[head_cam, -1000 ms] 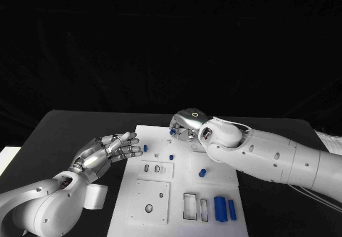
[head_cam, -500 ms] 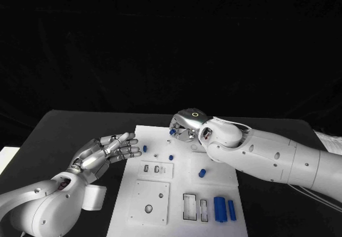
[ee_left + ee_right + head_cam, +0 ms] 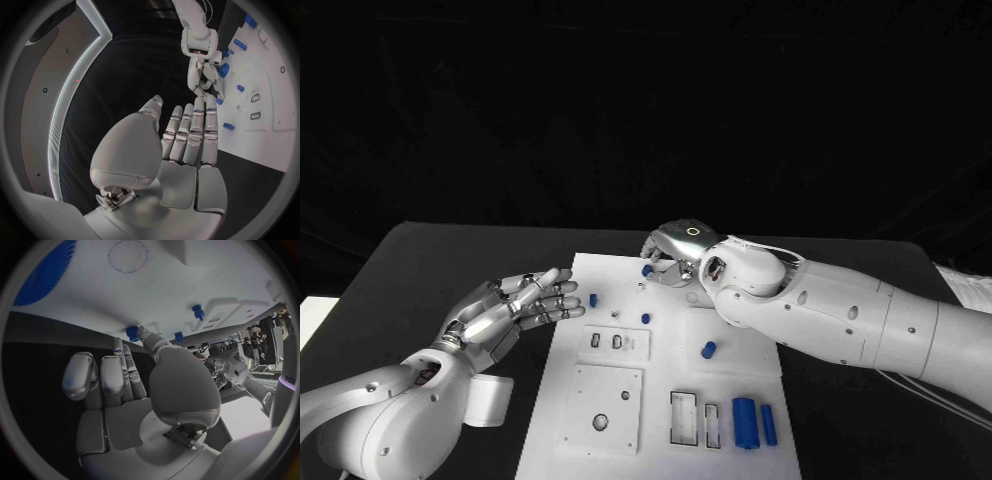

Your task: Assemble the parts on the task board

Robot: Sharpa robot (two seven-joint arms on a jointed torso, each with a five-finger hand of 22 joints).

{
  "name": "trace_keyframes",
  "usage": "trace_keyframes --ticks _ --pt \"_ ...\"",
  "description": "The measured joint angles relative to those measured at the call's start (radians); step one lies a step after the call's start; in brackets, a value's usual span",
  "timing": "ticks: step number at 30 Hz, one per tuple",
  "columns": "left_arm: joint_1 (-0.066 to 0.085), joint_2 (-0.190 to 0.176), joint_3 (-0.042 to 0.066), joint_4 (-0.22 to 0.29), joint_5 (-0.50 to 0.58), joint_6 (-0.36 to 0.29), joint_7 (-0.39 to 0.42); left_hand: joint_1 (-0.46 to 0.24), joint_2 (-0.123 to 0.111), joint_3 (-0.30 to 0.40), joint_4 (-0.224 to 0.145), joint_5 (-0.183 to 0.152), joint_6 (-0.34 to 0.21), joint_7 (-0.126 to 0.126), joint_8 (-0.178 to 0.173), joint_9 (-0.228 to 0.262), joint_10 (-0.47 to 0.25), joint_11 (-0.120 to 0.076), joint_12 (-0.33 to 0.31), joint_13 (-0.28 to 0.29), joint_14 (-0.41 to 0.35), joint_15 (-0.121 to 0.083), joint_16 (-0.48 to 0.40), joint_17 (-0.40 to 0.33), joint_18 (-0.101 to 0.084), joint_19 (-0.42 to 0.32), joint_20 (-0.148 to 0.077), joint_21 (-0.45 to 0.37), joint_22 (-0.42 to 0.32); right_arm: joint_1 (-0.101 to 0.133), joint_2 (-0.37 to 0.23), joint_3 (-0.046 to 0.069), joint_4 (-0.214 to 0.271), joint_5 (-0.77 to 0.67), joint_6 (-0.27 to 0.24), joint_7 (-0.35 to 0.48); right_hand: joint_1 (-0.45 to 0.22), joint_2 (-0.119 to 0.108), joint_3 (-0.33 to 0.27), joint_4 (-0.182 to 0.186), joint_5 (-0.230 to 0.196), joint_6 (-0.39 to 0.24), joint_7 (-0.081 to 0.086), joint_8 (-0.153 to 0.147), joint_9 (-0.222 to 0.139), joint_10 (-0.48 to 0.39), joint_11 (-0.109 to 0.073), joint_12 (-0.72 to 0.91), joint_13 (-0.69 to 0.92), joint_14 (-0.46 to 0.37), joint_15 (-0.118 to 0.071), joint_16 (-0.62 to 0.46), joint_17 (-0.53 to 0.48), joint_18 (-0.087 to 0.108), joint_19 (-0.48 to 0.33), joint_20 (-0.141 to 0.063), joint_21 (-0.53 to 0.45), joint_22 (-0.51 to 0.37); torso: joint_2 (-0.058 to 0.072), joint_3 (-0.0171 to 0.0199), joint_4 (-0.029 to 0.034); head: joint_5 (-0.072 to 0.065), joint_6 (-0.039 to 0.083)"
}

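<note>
The white task board (image 3: 669, 372) lies in the middle of the table. My right hand (image 3: 682, 253) is over its far edge, fingers pointing down. Its thumb and a fingertip (image 3: 119, 346) are letting go of a small blue part (image 3: 132, 332) at the board (image 3: 187, 280). A blue gear (image 3: 42, 276) lies close by. My left hand (image 3: 516, 310) hovers open just left of the board, fingers straight and slightly spread (image 3: 190, 132), holding nothing. Loose small blue parts (image 3: 594, 299) (image 3: 646, 319) (image 3: 708, 349) lie on the board's far half. Two long blue parts (image 3: 746, 422) lie at its near right.
A white block (image 3: 486, 398) juts from my left forearm. The board's near half has plates with slots and holes (image 3: 606, 395). My right forearm (image 3: 862, 320) crosses the table's right side.
Almost nothing: my left arm has drifted very slightly to the left, and my right hand stays in place at the board's far edge.
</note>
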Motion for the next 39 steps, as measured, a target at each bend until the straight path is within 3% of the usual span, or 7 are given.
trace_keyframes --ticks 10,19,22,24,28,30,39 --pt "0.000 0.000 0.000 -0.002 0.000 0.000 -0.001 0.000 0.000 0.000 0.000 0.000 0.000 0.000 0.000 0.000 0.000 0.000 0.000 0.000 0.000 0.000 0.000 0.000 0.000 0.000 0.000 0.000 0.000 -0.001 -0.027 0.000 0.037 0.005 -0.037 0.000 0.002 -0.008 -0.030 0.039 0.016 0.004 -0.004 0.000 -0.004 0.048 -0.006 0.014 0.013 0.000 0.000 0.017 0.029 0.000 0.013 -0.009 0.012 0.024 0.000 0.0000 0.0008 0.000 -0.001" --pt "0.001 0.017 0.000 -0.023 -0.022 0.001 -0.023 0.000 0.000 -0.001 -0.010 0.000 0.007 0.000 -0.007 0.000 0.010 -0.002 -0.005 0.000 0.033 -0.010 0.004 0.011 0.000 0.020 -0.005 0.007 0.000 0.002 -0.197 0.019 0.184 0.138 -0.145 0.016 0.016 -0.045 -0.115 0.075 0.069 -0.006 -0.010 0.000 -0.010 0.224 -0.029 0.119 0.092 0.003 -0.020 0.060 0.090 0.000 0.042 -0.024 0.043 0.074 -0.004 0.0051 -0.0078 -0.001 0.010" --pt "0.002 0.033 0.000 -0.039 -0.042 0.003 -0.038 0.000 0.000 -0.001 -0.016 0.000 0.020 -0.009 -0.009 0.000 0.037 -0.011 -0.005 0.001 0.087 -0.025 0.028 0.030 0.000 0.059 -0.020 0.030 0.007 0.004 -0.249 0.021 0.214 0.221 -0.147 0.019 0.021 -0.047 -0.191 0.092 0.121 -0.025 -0.021 0.005 -0.011 0.275 -0.049 0.269 0.235 0.003 -0.033 0.102 0.152 -0.012 0.060 -0.041 0.068 0.115 -0.009 0.0098 -0.0167 0.002 0.010" --pt "0.002 0.046 0.000 -0.053 -0.064 0.006 -0.053 0.000 0.000 -0.001 -0.020 0.000 0.031 -0.013 -0.013 0.000 0.059 -0.019 -0.005 0.004 0.120 -0.036 0.043 0.045 0.000 0.088 -0.032 0.048 0.015 0.004 -0.277 0.021 0.230 0.280 -0.143 0.020 0.043 -0.034 -0.249 0.108 0.156 -0.035 -0.019 0.016 -0.009 0.269 -0.054 0.547 0.520 0.003 -0.040 0.143 0.217 -0.016 0.073 -0.036 0.086 0.147 -0.014 0.0141 -0.0225 0.003 0.010" --pt "0.003 0.077 0.000 -0.081 -0.113 0.009 -0.091 0.000 0.000 0.003 -0.025 0.000 0.049 -0.023 -0.013 0.000 0.098 -0.035 0.001 0.007 0.178 -0.057 0.080 0.080 0.000 0.148 -0.054 0.093 0.034 0.001 -0.317 0.021 0.244 0.361 -0.121 0.020 0.074 -0.003 -0.312 0.146 0.195 -0.052 -0.017 0.036 -0.002 0.234 -0.043 0.966 0.950 0.002 -0.033 0.204 0.311 -0.016 0.087 -0.036 0.114 0.193 -0.024 0.0221 -0.0358 0.000 0.011" --pt "0.003 0.095 0.000 -0.094 -0.141 0.011 -0.114 0.000 0.000 0.003 -0.030 0.000 0.057 -0.025 -0.013 0.000 0.112 -0.041 0.001 0.008 0.202 -0.067 0.104 0.101 0.000 0.177 -0.064 0.120 0.047 -0.003 -0.332 0.021 0.244 0.385 -0.107 0.016 0.082 0.005 -0.323 0.157 0.207 -0.062 -0.014 0.040 -0.001 0.235 -0.042 1.057 1.042 0.004 -0.032 0.218 0.319 -0.031 0.092 -0.030 0.119 0.207 -0.028 0.0258 -0.0404 -0.001 0.008" --pt "0.004 0.130 -0.001 -0.122 -0.225 0.010 -0.187 0.000 0.000 0.003 -0.030 0.000 0.063 -0.030 -0.019 0.000 0.122 -0.043 -0.008 0.008 0.188 -0.070 0.133 0.146 0.000 0.204 -0.075 0.160 0.071 -0.014 -0.339 0.020 0.226 0.403 -0.062 -0.012 0.095 0.003 -0.358 0.192 0.209 -0.096 -0.001 0.047 -0.001 0.261 -0.025 1.201 1.190 0.004 -0.025 0.256 0.319 -0.031 0.103 -0.020 0.141 0.249 -0.042 0.0452 -0.0627 -0.002 -0.001"
